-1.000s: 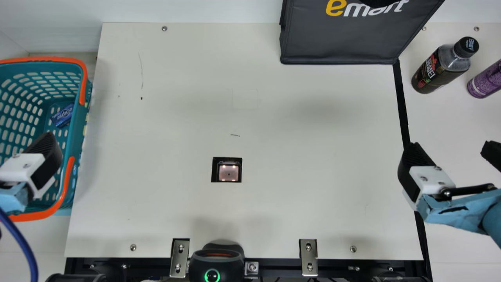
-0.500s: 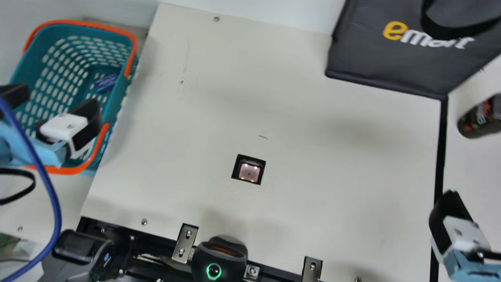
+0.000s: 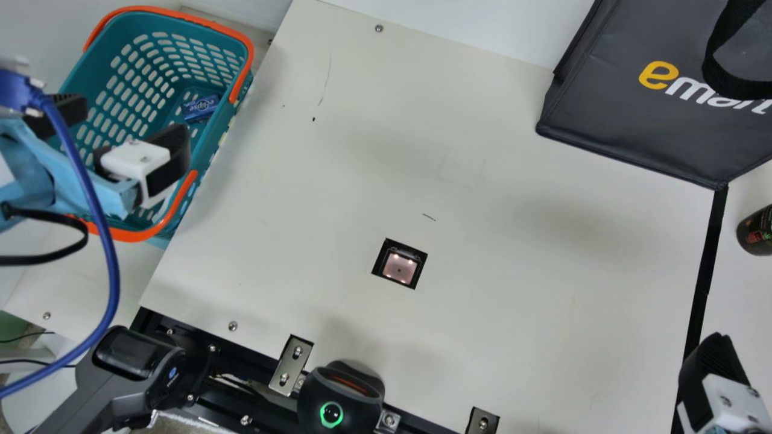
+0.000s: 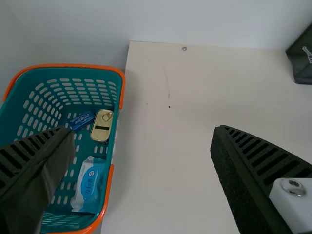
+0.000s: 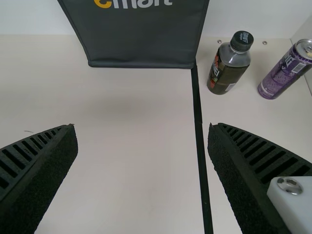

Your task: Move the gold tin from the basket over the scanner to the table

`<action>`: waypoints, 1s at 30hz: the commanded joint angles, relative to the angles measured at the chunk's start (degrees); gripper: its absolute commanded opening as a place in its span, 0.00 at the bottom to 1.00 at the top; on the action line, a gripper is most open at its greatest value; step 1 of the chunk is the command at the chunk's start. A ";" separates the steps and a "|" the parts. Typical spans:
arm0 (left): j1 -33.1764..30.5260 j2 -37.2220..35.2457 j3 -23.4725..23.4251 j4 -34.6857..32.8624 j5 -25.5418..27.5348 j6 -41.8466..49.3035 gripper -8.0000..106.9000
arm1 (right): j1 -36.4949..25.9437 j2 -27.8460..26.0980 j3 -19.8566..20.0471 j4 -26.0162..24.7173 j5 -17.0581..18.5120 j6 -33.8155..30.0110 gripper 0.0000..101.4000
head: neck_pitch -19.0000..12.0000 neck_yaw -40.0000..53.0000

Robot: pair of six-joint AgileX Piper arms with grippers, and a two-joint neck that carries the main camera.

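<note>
Two grippers are spread, pinching nothing: the black ribbed left hand (image 4: 141,130) by the teal plastic basket with orange handles (image 4: 119,90), the matching right hand (image 5: 142,126) well apart. Inside the basket lies the flat gold metal tin (image 4: 101,127), beside a small blue packet (image 4: 82,120). Grasping, passing the lit square scanner (image 3: 399,268) and setting down on the cream worktop (image 3: 512,325) all remain.

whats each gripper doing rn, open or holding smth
Left gripper: open, holding nothing.
Right gripper: open, holding nothing.
</note>
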 commanded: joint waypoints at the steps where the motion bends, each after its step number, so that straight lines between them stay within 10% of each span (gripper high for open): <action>1: 1.33 1.43 -0.29 -0.06 -0.16 -1.14 0.85 | 0.00 0.00 0.00 0.00 0.00 0.00 0.94 | -1.75 0.14; 30: 35.65 31.91 -3.73 -14.50 -8.86 18.30 0.85 | 0.00 0.00 0.00 0.00 0.00 0.00 0.94 | -1.75 0.14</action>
